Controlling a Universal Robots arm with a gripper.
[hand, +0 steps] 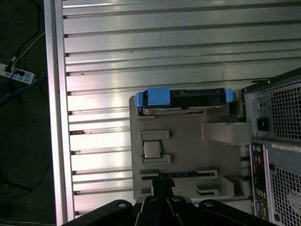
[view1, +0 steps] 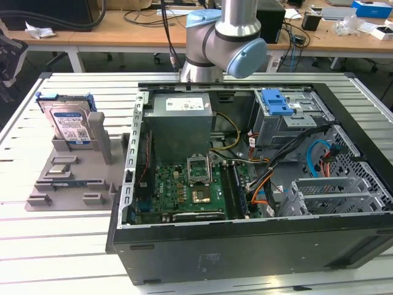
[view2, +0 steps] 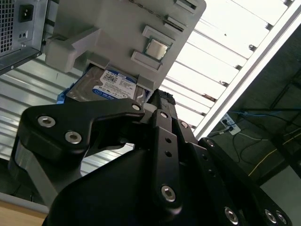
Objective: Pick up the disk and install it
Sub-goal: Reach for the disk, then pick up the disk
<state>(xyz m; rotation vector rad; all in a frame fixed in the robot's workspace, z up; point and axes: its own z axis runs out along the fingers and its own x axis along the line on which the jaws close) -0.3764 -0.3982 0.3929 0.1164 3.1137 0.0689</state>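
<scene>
The disk (view1: 70, 126) stands upright on its edge in a slot of a grey plastic holder (view1: 73, 178) on the slatted table, at the exterior view's left. It is silver-grey with a blue-and-white label and blue side rails. Both wrist views show the disk (view2: 110, 84) (hand: 186, 96) still seated in the holder (hand: 188, 141). My black gripper (view2: 162, 96) (hand: 162, 186) hangs well above the holder, apart from the disk and holding nothing. The arm (view1: 215, 37) rises behind the computer case.
An open black computer case (view1: 245, 246) lies beside the holder, with a motherboard, cables and a grey drive cage with a blue latch (view1: 276, 101) inside. A small square chip (hand: 151, 149) rests on the holder. The table edge (hand: 54, 117) drops off past the holder.
</scene>
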